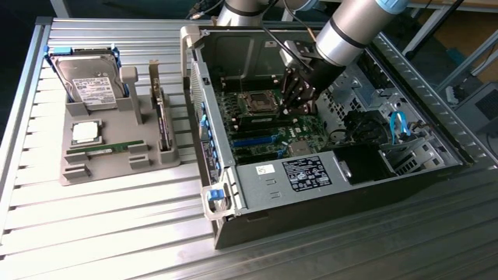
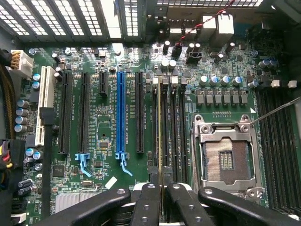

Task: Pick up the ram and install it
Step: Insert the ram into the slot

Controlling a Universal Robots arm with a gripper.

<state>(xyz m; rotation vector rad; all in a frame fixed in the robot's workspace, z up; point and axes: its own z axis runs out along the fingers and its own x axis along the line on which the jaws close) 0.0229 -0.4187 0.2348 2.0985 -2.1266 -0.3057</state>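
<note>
Thin ram seen edge-on, olive-green edge, among black memory slots, tool clamped on it

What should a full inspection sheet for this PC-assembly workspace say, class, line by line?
surface: slatted metal table bearing a grey parts tray and an open computer case.
job's things: ram edge-on between the fingers, at the memory slots beside the processor socket; whether it is seated cannot be told.
clutter: hard drive, processor chip and second ram stick in the tray.
grippers: gripper shut on the ram, inside the case.
cables: blue cable; red-black wire.
surroundings: metal frame bars beyond the table.
</note>
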